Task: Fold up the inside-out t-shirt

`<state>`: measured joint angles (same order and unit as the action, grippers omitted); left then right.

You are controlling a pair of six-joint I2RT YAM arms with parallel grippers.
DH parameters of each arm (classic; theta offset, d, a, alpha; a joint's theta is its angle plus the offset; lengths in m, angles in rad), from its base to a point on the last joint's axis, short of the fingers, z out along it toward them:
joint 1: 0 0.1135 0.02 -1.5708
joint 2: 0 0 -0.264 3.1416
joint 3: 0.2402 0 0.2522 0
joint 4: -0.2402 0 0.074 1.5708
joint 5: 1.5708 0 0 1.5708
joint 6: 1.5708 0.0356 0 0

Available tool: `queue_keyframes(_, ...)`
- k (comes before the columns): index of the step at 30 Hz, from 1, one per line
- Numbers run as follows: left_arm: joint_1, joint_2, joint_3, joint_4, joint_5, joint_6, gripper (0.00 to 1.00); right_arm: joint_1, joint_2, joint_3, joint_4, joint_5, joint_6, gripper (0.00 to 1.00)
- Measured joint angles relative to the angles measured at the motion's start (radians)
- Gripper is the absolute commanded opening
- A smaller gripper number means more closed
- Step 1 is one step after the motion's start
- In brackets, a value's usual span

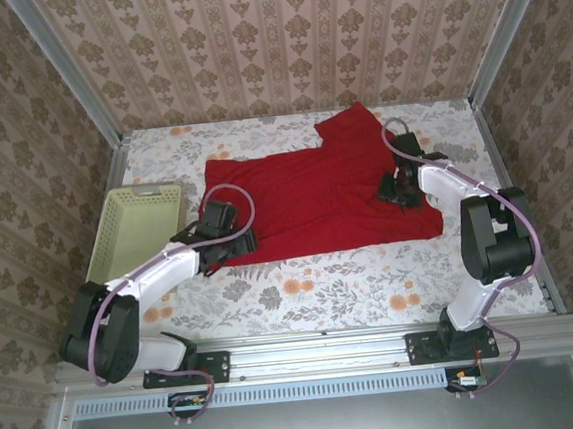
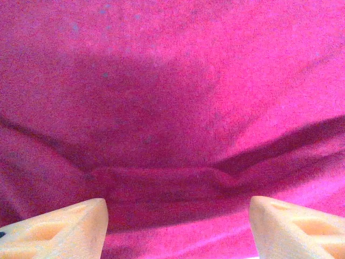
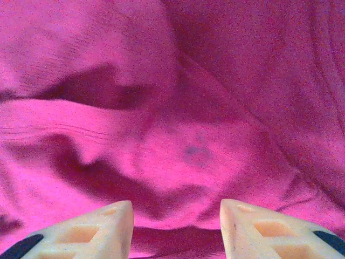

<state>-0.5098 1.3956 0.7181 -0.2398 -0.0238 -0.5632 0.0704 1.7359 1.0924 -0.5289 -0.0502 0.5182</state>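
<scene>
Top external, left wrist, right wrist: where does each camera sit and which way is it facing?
Top external: fixed high behind the arms, looking down at the table, the red t-shirt and the green basket; both arms show, with the left gripper and right gripper over the shirt.
Left wrist: on the left arm, looking down close at the cloth; its two open fingers show.
Right wrist: same on the right arm, over wrinkled cloth; open fingers show.
Shared: all three see the t-shirt.

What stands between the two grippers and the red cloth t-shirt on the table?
Nothing visible. The left gripper and the right gripper both sit right over the plain red short-sleeved cloth t-shirt, jaws open. The pale green basket stands apart at the left.
</scene>
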Motion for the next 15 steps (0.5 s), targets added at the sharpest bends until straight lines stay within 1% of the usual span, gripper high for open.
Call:
queue_keyframes(5, 0.019, 0.098, 0.001, 0.02, 0.033, -0.001, 0.71, -0.068, -0.005, -0.103, 0.076, -0.032, 0.085, 0.51)
queue_keyframes(8, 0.003, 0.094, -0.023, 0.032, 0.035, -0.006, 0.71, -0.087, -0.058, -0.176, 0.143, -0.037, 0.135, 0.51)
queue_keyframes(11, -0.043, 0.052, -0.07, 0.05, 0.023, -0.028, 0.71, -0.094, -0.127, -0.262, 0.197, -0.037, 0.178, 0.52)
queue_keyframes(15, -0.146, -0.024, -0.137, 0.039, 0.001, -0.074, 0.71, -0.094, -0.243, -0.379, 0.216, -0.029, 0.222, 0.53)
